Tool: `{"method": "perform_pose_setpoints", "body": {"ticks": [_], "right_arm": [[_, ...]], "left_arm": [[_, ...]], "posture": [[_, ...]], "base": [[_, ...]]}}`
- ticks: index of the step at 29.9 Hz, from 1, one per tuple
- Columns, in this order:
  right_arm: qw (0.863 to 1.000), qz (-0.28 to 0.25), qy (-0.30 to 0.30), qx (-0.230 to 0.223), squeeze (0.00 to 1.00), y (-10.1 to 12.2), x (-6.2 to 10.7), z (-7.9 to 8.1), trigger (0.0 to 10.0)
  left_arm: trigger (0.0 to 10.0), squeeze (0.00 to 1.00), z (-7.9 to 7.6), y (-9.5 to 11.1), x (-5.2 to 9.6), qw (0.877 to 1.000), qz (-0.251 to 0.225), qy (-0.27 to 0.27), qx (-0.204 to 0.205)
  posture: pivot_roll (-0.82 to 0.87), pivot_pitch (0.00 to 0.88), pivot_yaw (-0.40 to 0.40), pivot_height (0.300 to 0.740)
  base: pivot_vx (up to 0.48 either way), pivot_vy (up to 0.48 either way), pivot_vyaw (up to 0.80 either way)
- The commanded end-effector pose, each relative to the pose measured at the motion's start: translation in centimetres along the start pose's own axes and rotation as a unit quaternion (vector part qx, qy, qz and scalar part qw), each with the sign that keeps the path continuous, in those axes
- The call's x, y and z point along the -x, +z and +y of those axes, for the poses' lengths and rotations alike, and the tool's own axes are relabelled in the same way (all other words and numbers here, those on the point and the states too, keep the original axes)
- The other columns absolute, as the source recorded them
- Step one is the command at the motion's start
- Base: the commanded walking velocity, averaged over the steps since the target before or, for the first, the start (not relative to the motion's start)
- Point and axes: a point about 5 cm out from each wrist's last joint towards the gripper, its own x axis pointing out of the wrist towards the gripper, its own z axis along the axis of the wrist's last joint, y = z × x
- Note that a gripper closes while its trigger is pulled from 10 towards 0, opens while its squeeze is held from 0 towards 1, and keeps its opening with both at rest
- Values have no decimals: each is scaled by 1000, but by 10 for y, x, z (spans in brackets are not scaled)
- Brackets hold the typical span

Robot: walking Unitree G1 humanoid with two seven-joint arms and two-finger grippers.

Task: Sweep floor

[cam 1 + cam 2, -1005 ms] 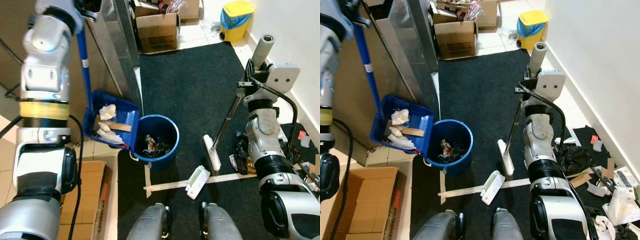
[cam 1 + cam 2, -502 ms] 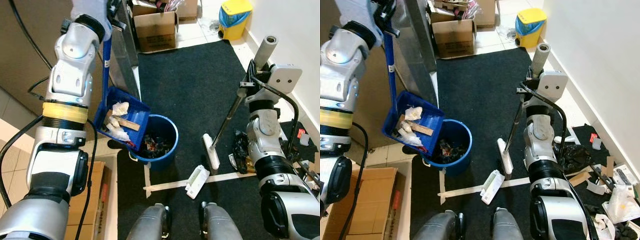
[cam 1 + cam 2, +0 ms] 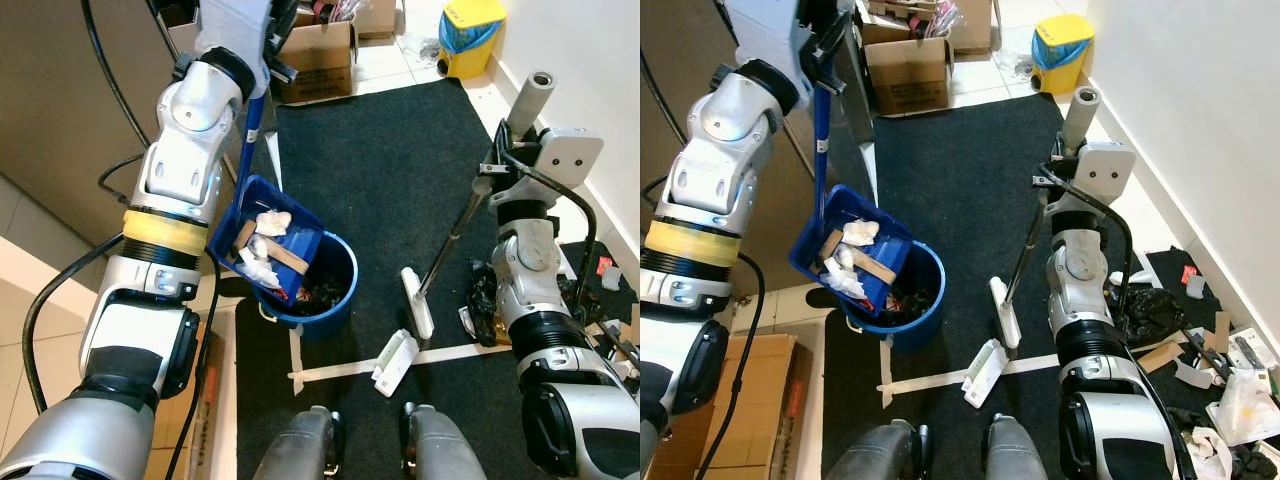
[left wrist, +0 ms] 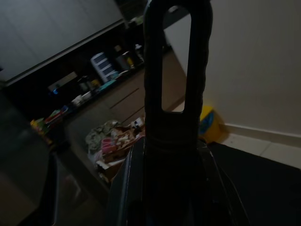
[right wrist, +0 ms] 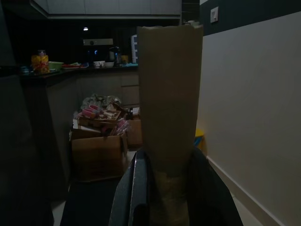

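While our left gripper (image 3: 820, 45) clamps the dustpan (image 3: 265, 240) handle, it tilts over the blue bucket (image 3: 335, 290) | right gripper (image 3: 500, 160) grips the broom (image 3: 440, 265) on the black mat (image 3: 380, 160)

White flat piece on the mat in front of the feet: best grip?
Take the white piece across its narrow width, near the middle, coming straight down. It lies flat on the black mat and is long and slim, so the jaws should straddle the long sides.
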Motion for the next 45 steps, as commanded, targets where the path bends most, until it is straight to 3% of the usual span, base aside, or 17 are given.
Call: {"method": "perform_pose_setpoints", "body": {"ticks": [1,5,9,12,24,36,40,42,44,45], "right_arm": [[1000,-28,0,-3,0,9,-2,1,10000],[1000,-28,-1,-3,0,9,-2,1,10000],[1000,-27,0,-4,0,9,-2,1,10000],[1000,-27,0,-4,0,9,-2,2,10000],[1000,-27,-1,-4,0,9,-2,2,10000],[1000,-26,0,-4,0,9,-3,1,10000],[1000,-27,0,-4,0,9,-3,2,10000],[1000,-27,0,-4,0,9,-3,2,10000],[1000,-27,0,-4,0,9,-3,1,10000],[1000,-27,0,-4,0,9,-3,1,10000]], "left_arm": [[10000,0,-3,14,0,998,-38,-9,-40],[10000,0,-9,13,2,997,-40,-25,-58],[10000,0,-28,13,6,993,-53,-61,-85],[10000,0,-31,14,7,992,-59,-68,-91],[10000,0,-56,36,14,975,-133,-138,-112],[10000,0,-50,25,20,975,-114,-142,-129],[10000,0,-41,28,19,979,-115,-117,-119],[10000,0,-33,30,18,983,-115,-95,-109],[10000,0,-16,37,17,988,-117,-51,-84],[10000,0,-16,37,17,988,-117,-51,-84]], "posture": [[50,131,116,740],[51,131,116,740],[54,132,113,740],[54,132,112,740],[55,132,116,740],[58,131,112,740],[56,131,112,740],[56,130,112,740],[50,130,110,740],[50,130,110,740]], "base": [[0,0,0],[0,0,0],[0,0,0],[0,0,0],[0,0,0],[0,0,0],[0,0,0],[0,0,0],[0,0,0],[0,0,0]]}}
